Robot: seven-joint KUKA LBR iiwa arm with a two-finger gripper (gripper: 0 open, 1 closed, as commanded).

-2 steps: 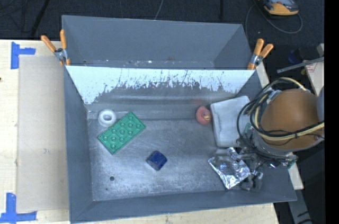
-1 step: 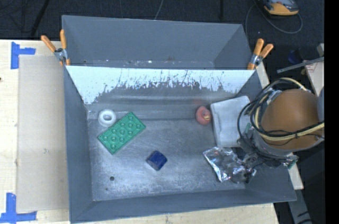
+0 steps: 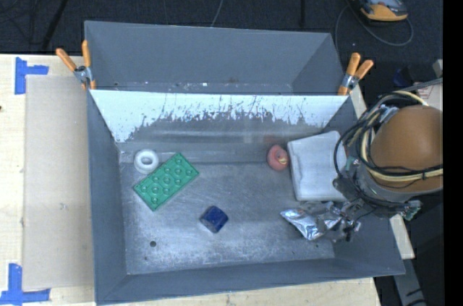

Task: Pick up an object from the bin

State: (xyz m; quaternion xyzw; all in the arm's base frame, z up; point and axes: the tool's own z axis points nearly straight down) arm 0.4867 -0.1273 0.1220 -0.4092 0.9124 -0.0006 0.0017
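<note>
The foil (image 3: 305, 223), a crumpled silver scrap, lay on the floor of the bin (image 3: 217, 66) near its lower right corner, with its long axis roughly across the view. The gripper (image 3: 345, 222) sat at the foil's right end, touching or just beside it, so the foil lay to its view-left. Whether the gripper was apart or together could not be told. Just behind lay a white pad (image 3: 315, 167) with a pink ball (image 3: 278, 158) at its left edge. Well apart to the left lay a blue block (image 3: 213, 218), a green plate (image 3: 166, 181) and a white ring (image 3: 147, 160).

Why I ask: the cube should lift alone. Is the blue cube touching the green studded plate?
Apart. The camera view shows bare bin floor between blue cube and green studded plate.
</note>
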